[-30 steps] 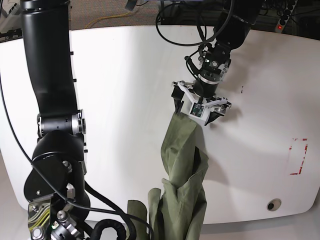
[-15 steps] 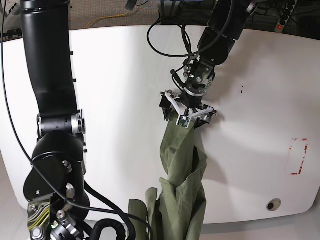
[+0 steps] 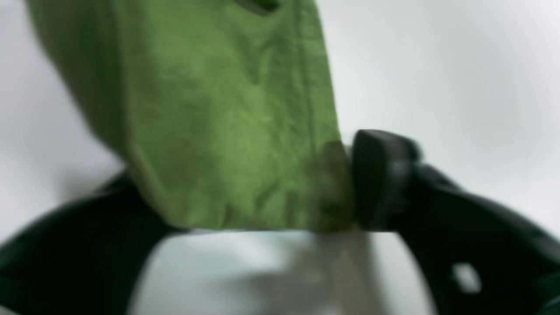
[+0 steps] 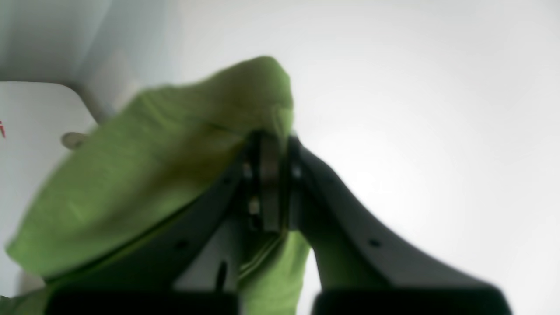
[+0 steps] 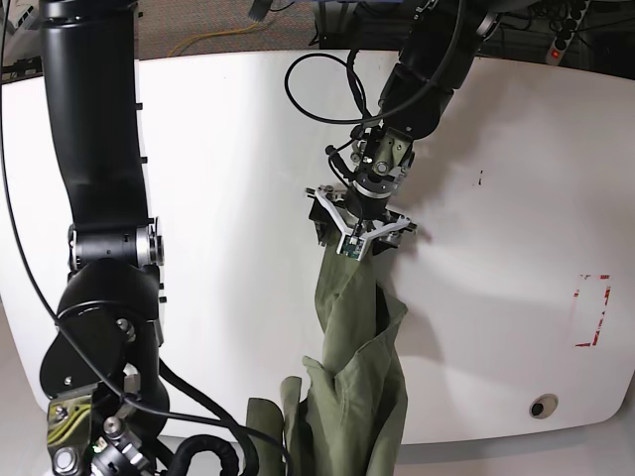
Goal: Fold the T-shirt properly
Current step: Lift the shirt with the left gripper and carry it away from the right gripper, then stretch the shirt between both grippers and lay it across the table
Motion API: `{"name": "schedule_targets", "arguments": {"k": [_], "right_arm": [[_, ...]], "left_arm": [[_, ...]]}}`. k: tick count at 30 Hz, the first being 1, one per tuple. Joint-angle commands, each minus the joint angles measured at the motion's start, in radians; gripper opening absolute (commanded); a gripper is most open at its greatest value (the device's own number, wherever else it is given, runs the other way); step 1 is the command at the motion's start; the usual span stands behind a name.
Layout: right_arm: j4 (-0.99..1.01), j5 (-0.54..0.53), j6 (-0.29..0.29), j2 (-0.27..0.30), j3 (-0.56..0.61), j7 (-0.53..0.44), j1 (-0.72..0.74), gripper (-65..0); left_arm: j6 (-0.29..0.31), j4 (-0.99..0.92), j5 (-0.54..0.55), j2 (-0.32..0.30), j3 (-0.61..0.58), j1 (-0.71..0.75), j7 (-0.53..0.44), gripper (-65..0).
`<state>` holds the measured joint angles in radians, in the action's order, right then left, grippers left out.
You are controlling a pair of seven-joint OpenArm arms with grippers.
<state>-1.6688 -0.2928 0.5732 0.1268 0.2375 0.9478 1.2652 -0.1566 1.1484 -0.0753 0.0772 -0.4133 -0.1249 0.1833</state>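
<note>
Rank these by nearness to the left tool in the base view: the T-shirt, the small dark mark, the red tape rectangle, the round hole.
From the left tool:
1. T-shirt, hanging directly at it.
2. Small dark mark, to its right.
3. Red tape rectangle and round hole, far right and lower right: too close to call.

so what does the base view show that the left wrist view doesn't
Only the base view shows the whole white table, both arms, the red marks and the T-shirt trailing off the near edge. Only the left wrist view shows the cloth edge lying between the left gripper fingers, touching one black finger. Both show the green shirt on white tabletop.
</note>
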Motion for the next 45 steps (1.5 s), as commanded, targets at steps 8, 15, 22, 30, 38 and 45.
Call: {"name": "schedule_targets", "arguments": {"k": [8, 15, 22, 30, 38, 45], "right_arm": [[-0.008, 0.028, -0.017, 0.020, -0.008, -0.025, 0.040, -65.0], [-0.008, 0.089, -0.009, 0.027, -0.008, -0.026, 0.040, -65.0], [0.035, 0.091, -0.017, 0.050, -0.057, -0.026, 0.040, -65.0], [0.207, 0.139, -0.009, 0.086, -0.183, -0.029, 0.040, -65.0], [0.413, 0.149, -0.018, 0.107, -0.297, -0.029, 0.040, -65.0], [0.525, 0.152, -0.031, 0.116, -0.333, -0.028, 0.040, -65.0]], "left_arm": [[-0.007, 0.028, -0.007, 0.005, 0.004, -0.008, 0.002, -63.5], [-0.007, 0.129, -0.007, -0.038, 0.006, 0.023, 0.006, -65.0], [-0.007, 0.252, -0.008, -0.096, 0.006, 0.028, 0.017, -65.0], [-0.007, 0.597, -0.007, -0.253, 0.012, 0.077, 0.163, -65.0], [0.004, 0.844, -0.007, -0.334, 0.138, 0.103, 0.265, -65.0], [0.157, 0.868, -0.011, -0.353, 0.374, 0.040, 0.287, -65.0]]}}
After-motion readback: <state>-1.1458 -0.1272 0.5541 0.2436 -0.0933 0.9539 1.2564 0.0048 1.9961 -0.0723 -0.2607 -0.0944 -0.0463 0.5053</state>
